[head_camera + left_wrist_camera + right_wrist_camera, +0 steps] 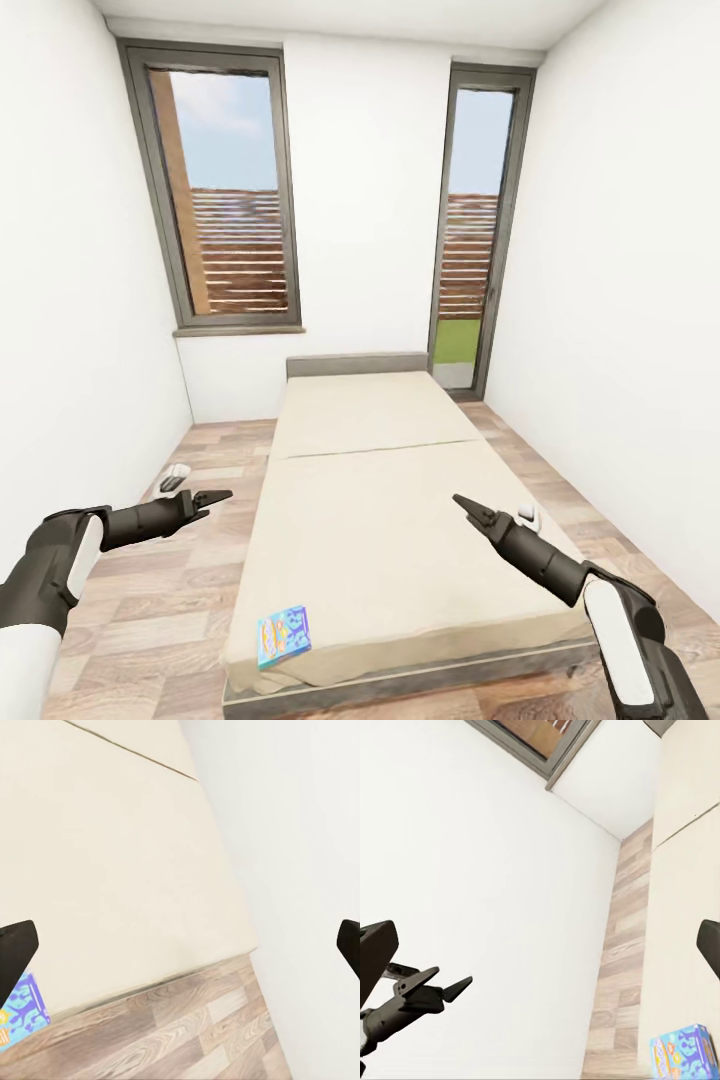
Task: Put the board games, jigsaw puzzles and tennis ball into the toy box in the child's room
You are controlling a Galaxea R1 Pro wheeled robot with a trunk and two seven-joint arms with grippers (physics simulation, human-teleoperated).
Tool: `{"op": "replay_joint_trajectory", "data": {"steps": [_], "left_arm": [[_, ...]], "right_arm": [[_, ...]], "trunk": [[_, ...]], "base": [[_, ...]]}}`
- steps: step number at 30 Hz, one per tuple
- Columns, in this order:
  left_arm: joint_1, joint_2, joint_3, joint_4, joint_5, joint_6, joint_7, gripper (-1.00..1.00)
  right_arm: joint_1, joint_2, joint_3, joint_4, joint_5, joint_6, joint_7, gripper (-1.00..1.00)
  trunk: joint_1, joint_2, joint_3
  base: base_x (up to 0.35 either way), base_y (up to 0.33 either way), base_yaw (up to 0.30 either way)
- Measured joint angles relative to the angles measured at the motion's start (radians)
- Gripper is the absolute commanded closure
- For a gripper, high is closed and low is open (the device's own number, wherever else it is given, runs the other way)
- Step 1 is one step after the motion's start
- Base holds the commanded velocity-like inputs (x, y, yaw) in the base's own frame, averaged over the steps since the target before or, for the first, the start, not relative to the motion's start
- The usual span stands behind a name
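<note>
The bed [400, 520] with its plain beige mattress lies lengthwise ahead of me. One blue board game [283, 636] with cartoon print rests flat on the mattress at its near left corner; it also shows in the left wrist view [19, 1009] and the right wrist view [682, 1050]. My left gripper [215, 497] hovers open over the floor left of the bed, beyond and above the game. My right gripper [465, 503] hangs open above the mattress's right half, holding nothing. The table, toy box, jigsaw puzzles and tennis ball are out of view.
White walls close in on both sides. A window [225, 190] sits in the far wall on the left and a tall glass door [478, 230] on the right. Strips of wooden floor [160, 610] run along both sides of the bed.
</note>
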Motion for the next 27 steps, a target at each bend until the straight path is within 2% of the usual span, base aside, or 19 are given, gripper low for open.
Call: {"op": "replay_joint_trajectory", "data": {"steps": [2, 8, 11, 16, 27], "left_arm": [[0.0, 0.0, -0.001, 0.0, 0.0, 0.0, 0.0, -1.0], [0.0, 0.001, -0.003, 0.0, -0.001, 0.0, -0.001, -1.0], [0.0, 0.001, -0.003, 0.0, -0.001, 0.002, -0.002, -1.0], [0.0, 0.002, -0.003, 0.0, -0.002, 0.007, -0.002, -1.0], [0.0, 0.003, 0.002, 0.0, 0.0, 0.015, -0.002, -1.0]], "right_arm": [[-0.011, 0.004, 0.014, 0.003, -0.001, 0.023, -0.005, -1.0], [-0.029, 0.023, 0.092, 0.04, 0.006, 0.07, -0.034, -1.0], [-0.037, 0.028, 0.117, 0.087, 0.004, 0.075, -0.093, -1.0], [-0.042, 0.029, 0.128, 0.118, -0.002, 0.075, -0.183, -1.0], [-0.043, 0.028, 0.133, 0.127, 0.004, 0.008, -0.207, -1.0]], "trunk": [[0.008, -0.014, -0.006], [0.031, -0.056, -0.025], [0.042, -0.077, -0.035], [0.061, -0.112, -0.05], [0.104, -0.189, -0.085]], "base": [[0.0, 0.0, 0.0], [0.0, 0.0, 0.0], [0.0, 0.0, 0.0], [0.0, 0.0, 0.0], [0.0, 0.0, 0.0]]}}
